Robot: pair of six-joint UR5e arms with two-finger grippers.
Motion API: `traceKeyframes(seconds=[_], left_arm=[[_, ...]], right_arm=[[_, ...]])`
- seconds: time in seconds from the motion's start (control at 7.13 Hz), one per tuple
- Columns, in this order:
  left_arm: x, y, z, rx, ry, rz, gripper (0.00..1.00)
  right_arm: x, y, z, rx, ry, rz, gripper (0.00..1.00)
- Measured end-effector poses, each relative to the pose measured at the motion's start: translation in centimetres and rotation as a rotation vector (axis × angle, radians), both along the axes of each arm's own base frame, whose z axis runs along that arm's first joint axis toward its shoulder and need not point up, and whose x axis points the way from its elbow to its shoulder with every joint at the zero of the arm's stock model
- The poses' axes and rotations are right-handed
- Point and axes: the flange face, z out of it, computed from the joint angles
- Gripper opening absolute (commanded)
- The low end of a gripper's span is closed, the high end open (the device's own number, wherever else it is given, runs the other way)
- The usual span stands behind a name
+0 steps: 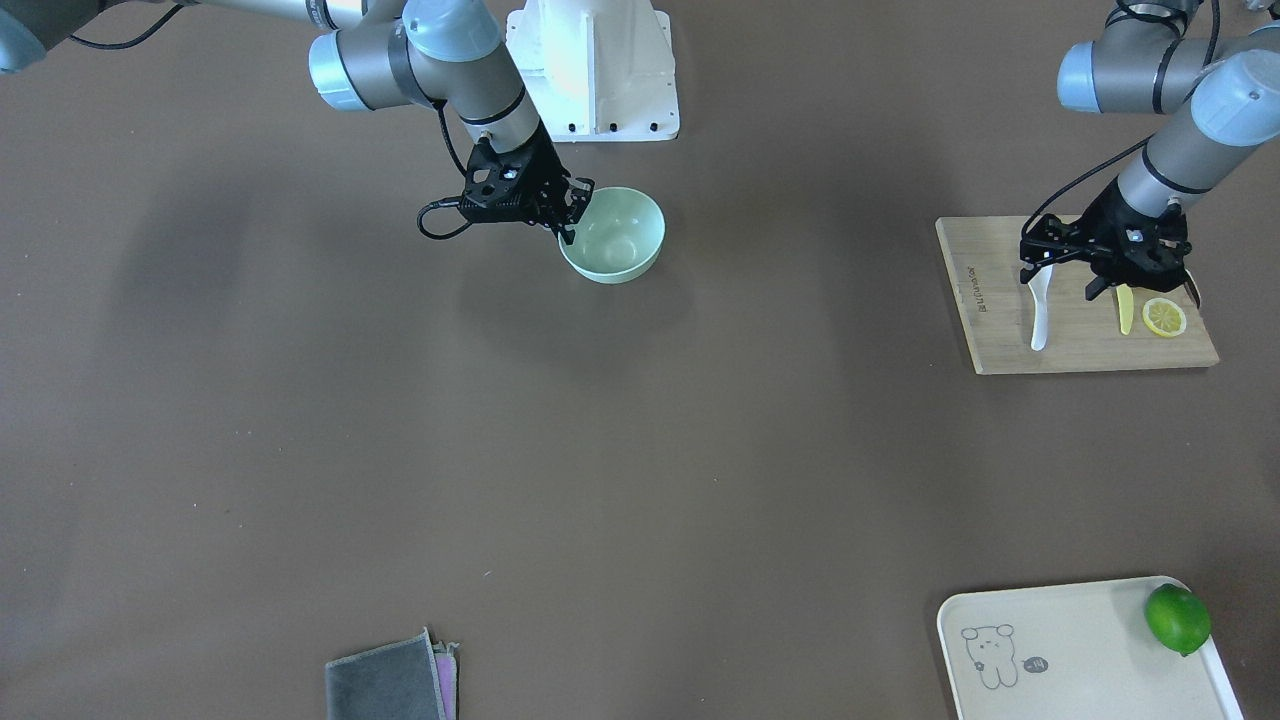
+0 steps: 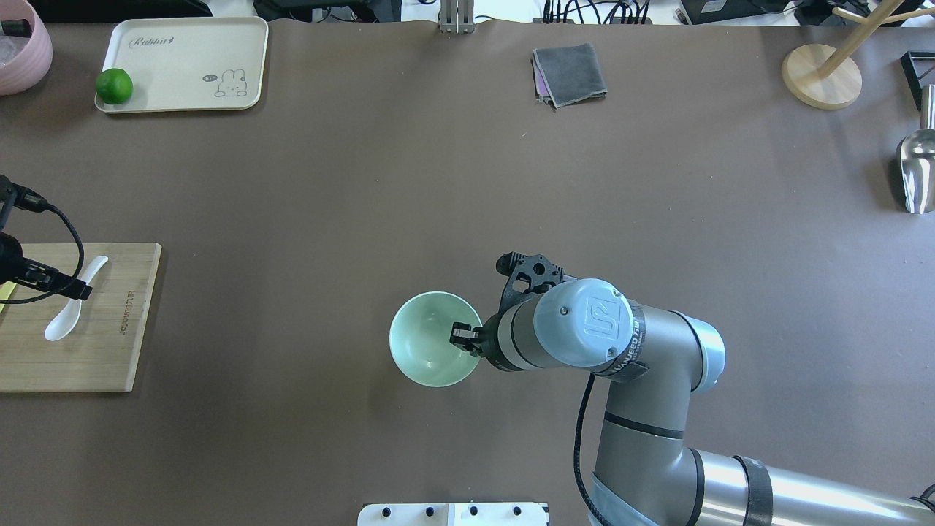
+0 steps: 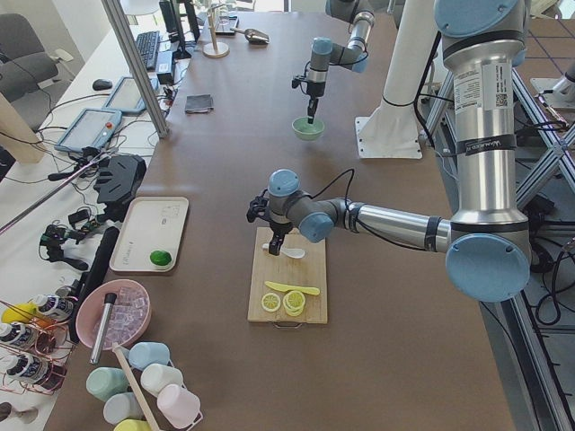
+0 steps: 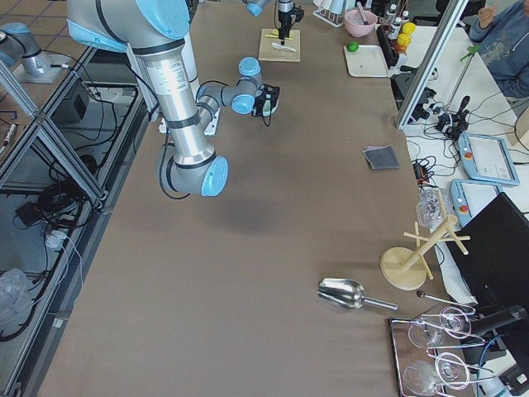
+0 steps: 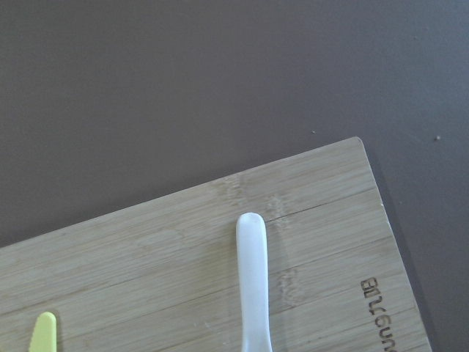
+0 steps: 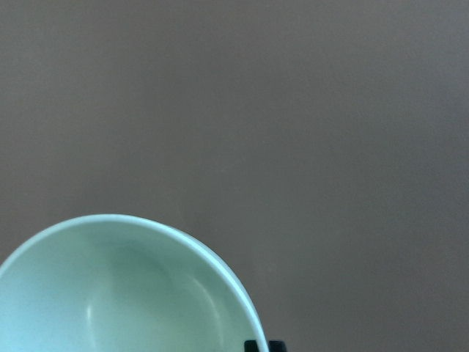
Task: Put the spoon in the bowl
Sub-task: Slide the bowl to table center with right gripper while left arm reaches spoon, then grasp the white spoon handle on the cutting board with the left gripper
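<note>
Closest to the robot's white metal base mount (image 1: 590, 70) sits the round pale mint-green bowl (image 1: 625, 240). It is smooth and glossy inside and stands upright on the matte brown table covering (image 1: 640, 450). The right gripper (image 1: 575, 212), black and angular, reaches down at the bowl's edge and pinches the thin rim. One finger is inside the wall; the other is largely hidden under the wrist.

Off toward the robot's left lies a rectangular bamboo cutting board (image 1: 1085, 345) with visible grain and a small stamped word near one edge. The small white soup spoon (image 1: 1039, 320) rests flat on it, smooth and glossy like plastic or ceramic. Its oval scoop is toward the robot and its short rounded handle points away. It is well apart from the bowl. The left gripper (image 1: 1062, 285) hovers over the handle with its fingers spread wide, the spoon's neck lying between them, ungrasped. Just beside it on the board lie a slim yellow knife (image 1: 1125, 310) and a round lemon slice (image 1: 1164, 317).

At the table's far edge are a folded grey cloth (image 2: 570, 73) and a cream rectangular tray (image 2: 182, 62) with rounded corners and a rabbit drawing. A glossy green lime (image 2: 114, 85) sits in one corner of the tray. At the far right are a shiny metal scoop (image 2: 917, 164) and a round-footed wooden stand (image 2: 822, 77).
</note>
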Motion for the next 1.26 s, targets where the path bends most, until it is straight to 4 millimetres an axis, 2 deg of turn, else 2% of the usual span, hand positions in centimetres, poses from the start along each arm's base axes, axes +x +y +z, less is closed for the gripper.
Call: traceKeyframes(seconds=[0.42,0.56,0.7,0.84,0.98,1.26], left_arm=[[1.1,-0.2,1.3,-0.007,-0.025,0.01,0.79],[1.6,-0.4,1.6,-0.009,-0.028,0.016,0.72],[1.9,-0.6,2.1,-0.007,-0.029,0.022,0.44],[2.1,-0.6,2.5,0.002,-0.025,0.027,0.09],[2.1,-0.7,2.7,0.009,-0.021,0.03,0.0],[2.2,-0.7,2.4,0.02,-0.013,0.032,0.0]], right_arm=[[0.2,0.2,-0.6,0.015,-0.011,0.001,1.0],[0.6,0.2,-1.1,0.021,-0.021,0.002,1.0],[1.0,0.3,-1.5,0.025,-0.03,0.003,1.0],[1.3,0.2,-1.6,0.026,-0.034,0.006,1.0],[1.5,0.0,-1.7,0.027,-0.035,0.01,1.0],[1.6,-0.1,-1.6,0.028,-0.034,0.011,1.0]])
